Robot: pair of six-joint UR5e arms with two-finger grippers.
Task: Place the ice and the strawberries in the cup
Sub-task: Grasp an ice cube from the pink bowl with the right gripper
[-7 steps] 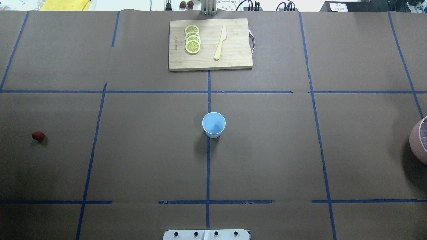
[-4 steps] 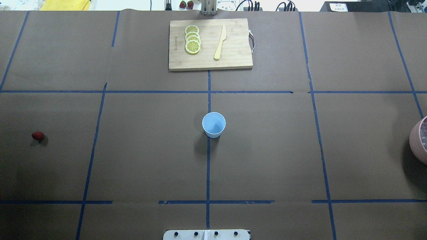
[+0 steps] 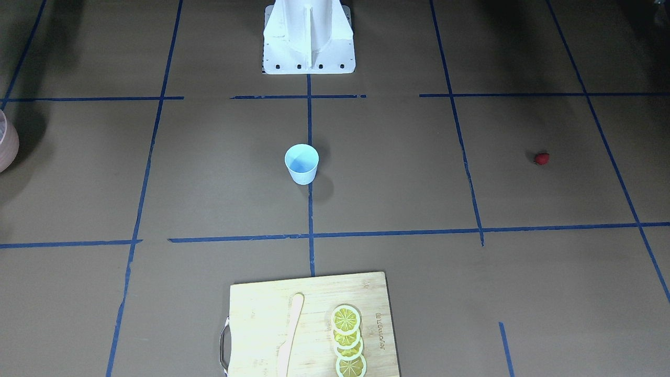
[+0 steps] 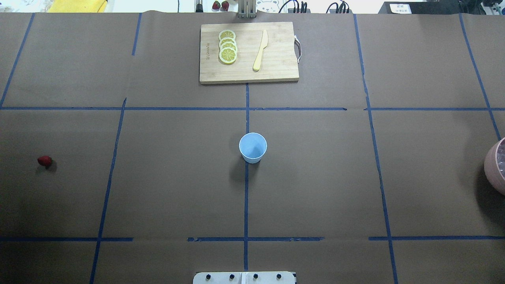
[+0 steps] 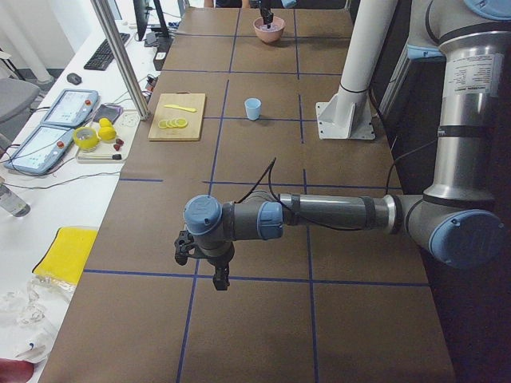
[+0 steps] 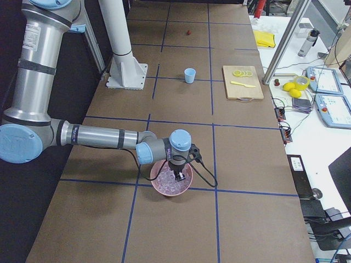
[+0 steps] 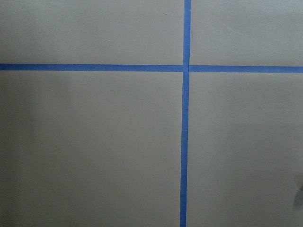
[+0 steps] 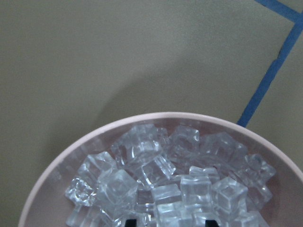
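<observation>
The pale-blue cup stands upright at the table's middle, also in the front view. One red strawberry lies alone at the far left. The ice is a heap of clear cubes in a pink bowl at the table's right edge. My right gripper hangs over the bowl, its two dark fingertips apart just above the cubes, holding nothing. My left gripper hovers over bare table near a tape cross; I cannot tell whether it is open or shut.
A wooden cutting board with several lemon slices and a yellow knife lies at the far middle. The robot's white base stands at the near edge. Blue tape lines grid the brown table.
</observation>
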